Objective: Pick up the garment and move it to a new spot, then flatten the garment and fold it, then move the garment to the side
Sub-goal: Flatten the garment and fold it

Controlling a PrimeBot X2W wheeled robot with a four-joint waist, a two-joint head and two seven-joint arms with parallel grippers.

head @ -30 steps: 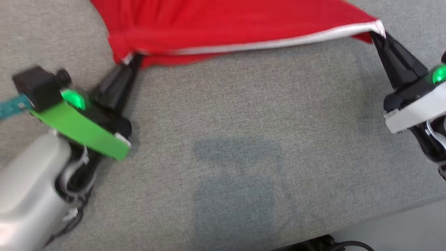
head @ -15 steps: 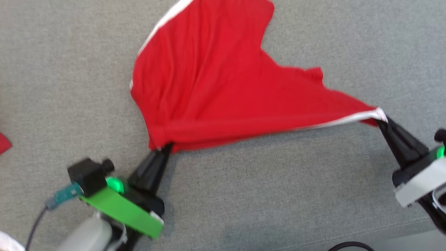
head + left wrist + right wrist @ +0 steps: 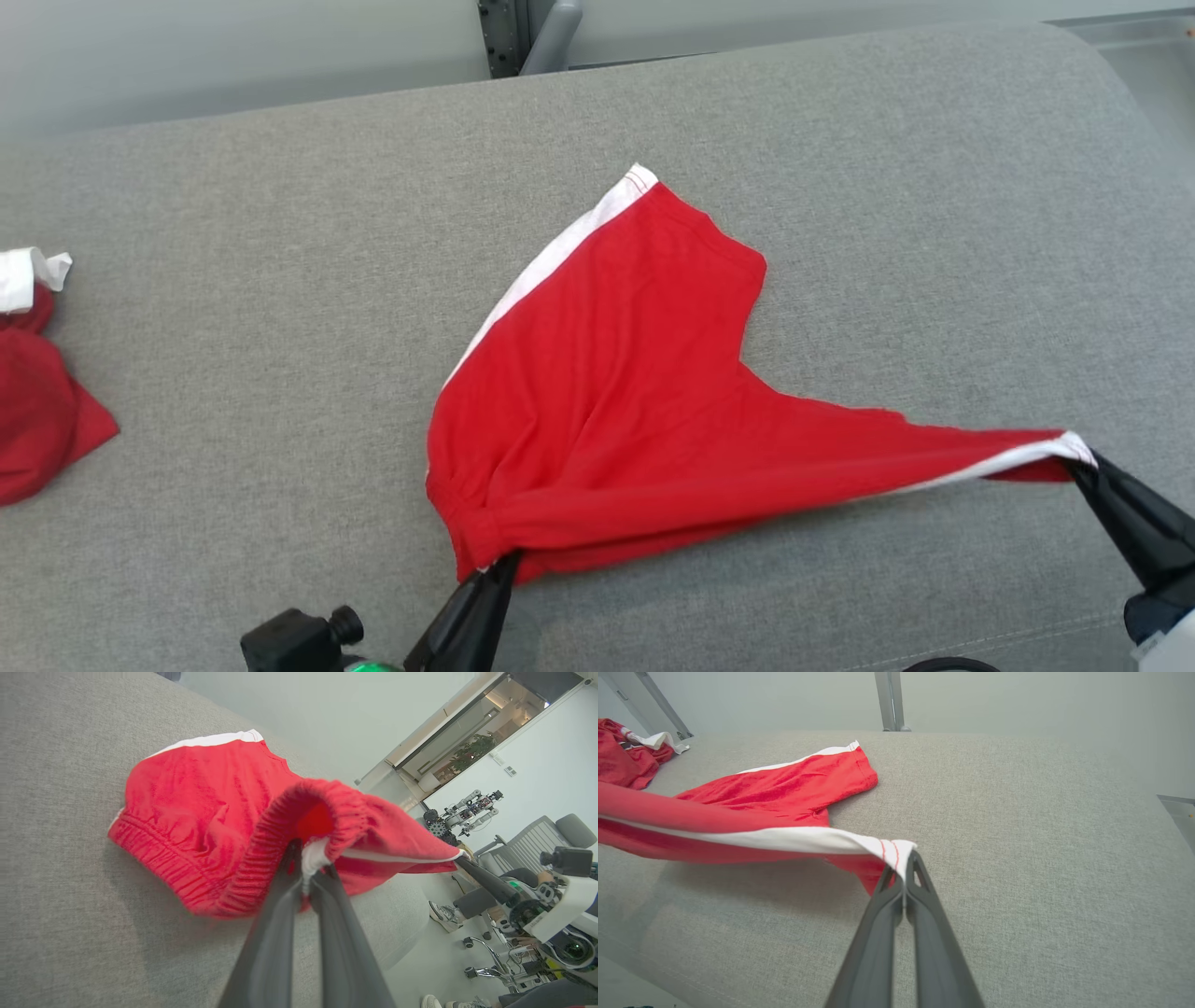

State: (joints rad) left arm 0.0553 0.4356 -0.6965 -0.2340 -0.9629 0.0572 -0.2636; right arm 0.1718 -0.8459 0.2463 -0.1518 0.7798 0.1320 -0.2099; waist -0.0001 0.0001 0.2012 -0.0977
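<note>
The garment is a pair of red shorts with white side stripes, spread partly on the grey cushion. My left gripper is shut on the elastic waistband at the bottom middle of the head view. At the lower right my right gripper is shut on a white-striped leg corner, lifting it off the cushion. The far leg lies flat on the cushion.
Another red and white garment lies crumpled at the cushion's left edge, also seen as a heap in the right wrist view. The cushion's front edge runs near my right gripper. Office chairs and a person's shoe stand beyond the cushion.
The head camera has tilted up, so the whole picture shifted down and both grippers sank toward the bottom edge. Both grips on the garment hold unchanged, with the shorts stretched between them.
</note>
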